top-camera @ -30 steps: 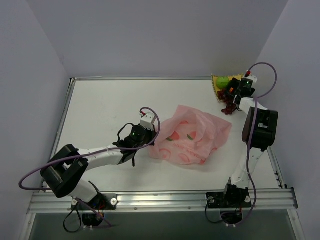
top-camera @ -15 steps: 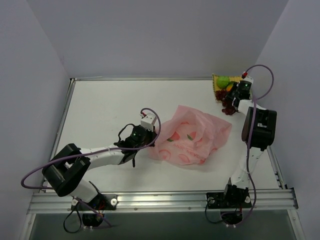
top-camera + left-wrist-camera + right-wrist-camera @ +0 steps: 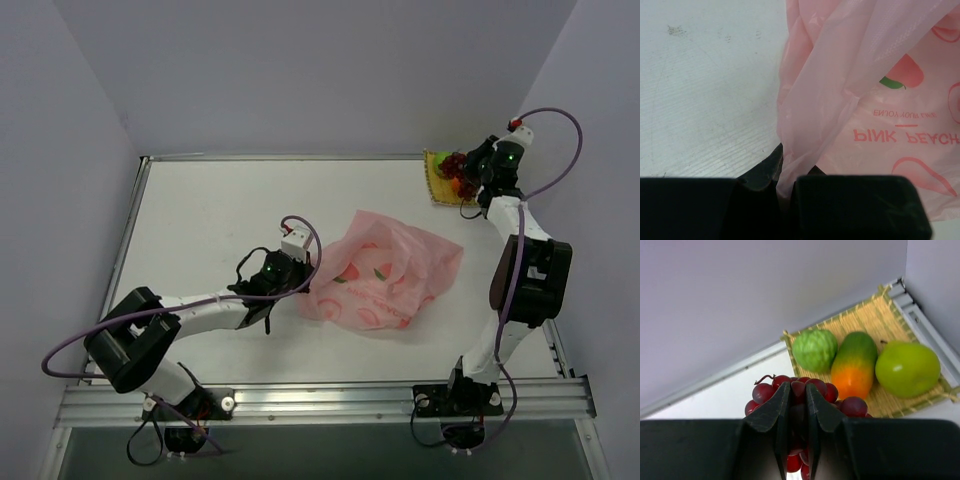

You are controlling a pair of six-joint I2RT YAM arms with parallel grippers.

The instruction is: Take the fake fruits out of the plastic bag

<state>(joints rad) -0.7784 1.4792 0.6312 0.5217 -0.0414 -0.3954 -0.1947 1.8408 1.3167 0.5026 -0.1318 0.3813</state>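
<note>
Right claw [image 3: 797, 386] tight on grape bunch [image 3: 764, 392], long axis along fingers [image 3: 770, 414]; left claw [image 3: 790, 167] tight on plastic bag [image 3: 865, 100].

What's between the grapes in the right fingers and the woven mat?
Nothing visible in the gap. The fingers of the right gripper are shut on the grape bunch well above the mat, but three fruits crowd it: bumpy green fruit, mango, round green fruit.
</note>
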